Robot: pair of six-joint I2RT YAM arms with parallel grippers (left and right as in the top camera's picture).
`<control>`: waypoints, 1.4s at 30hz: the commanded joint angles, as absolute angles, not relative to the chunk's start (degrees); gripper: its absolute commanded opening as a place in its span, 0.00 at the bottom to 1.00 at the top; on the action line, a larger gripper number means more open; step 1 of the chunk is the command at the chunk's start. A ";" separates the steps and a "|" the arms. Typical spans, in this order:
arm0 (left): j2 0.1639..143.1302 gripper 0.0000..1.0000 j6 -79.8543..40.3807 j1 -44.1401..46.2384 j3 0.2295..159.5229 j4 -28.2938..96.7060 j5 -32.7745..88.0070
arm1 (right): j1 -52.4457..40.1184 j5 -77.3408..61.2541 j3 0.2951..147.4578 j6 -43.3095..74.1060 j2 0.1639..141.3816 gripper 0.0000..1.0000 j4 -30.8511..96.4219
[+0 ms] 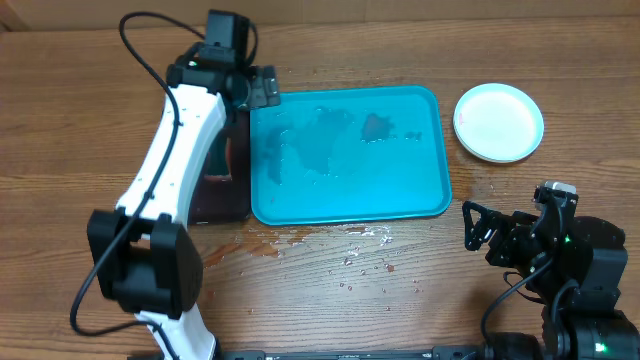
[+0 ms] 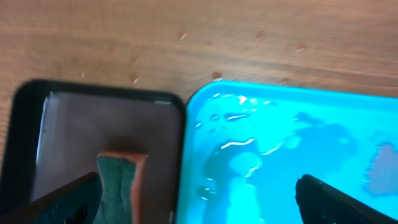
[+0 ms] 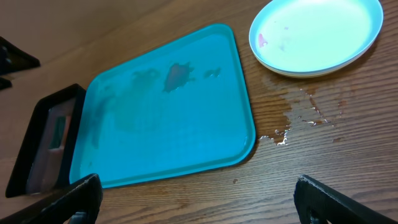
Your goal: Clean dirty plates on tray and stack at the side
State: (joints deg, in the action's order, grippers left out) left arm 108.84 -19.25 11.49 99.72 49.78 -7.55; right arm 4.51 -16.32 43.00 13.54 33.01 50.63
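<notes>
While the left gripper (image 1: 262, 88) hangs over the seam between the black tray (image 1: 225, 195) and the tray (image 1: 300, 200), toward the far edge of the counter (image 1: 420, 310), its fingers (image 2: 68, 202) stand wide apart with nothing between them. In the left wrist view a sponge (image 2: 121, 177), green-faced with an orange side, lies inside the black tray, just below that gripper.

The turquoise tray sits mid-counter near the far edge, its left rim pressed against the black tray. No plate is on it. Its floor carries a film of water and a dull reddish smear (image 1: 376, 126) toward the far right corner of the tray.

The plates (image 1: 498, 122) are stacked off the tray, just beside its right rim, near the counter's far right corner. The top one is pale, and the right wrist view shows a small red mark (image 3: 261, 40) by its rim and the edge of another plate beneath it.

Water (image 3: 292, 121) is spilled on the wood between the stack and the tray, and droplets (image 1: 350, 262) are scattered along the tray's near rim.

The right gripper (image 1: 478, 228) hovers by the counter's right edge, nearer than the stack and well apart from it. Its fingers (image 3: 348, 199) are spread and empty.
</notes>
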 commanded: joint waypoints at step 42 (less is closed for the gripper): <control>4.67 1.00 -15.05 -2.68 16.23 29.69 -3.33 | 4.56 -16.62 42.76 13.96 32.86 1.00 50.41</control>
State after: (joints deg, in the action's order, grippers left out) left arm 8.49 -13.89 -2.37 19.18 30.39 -4.40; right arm 4.49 -16.32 42.94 13.74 33.06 50.63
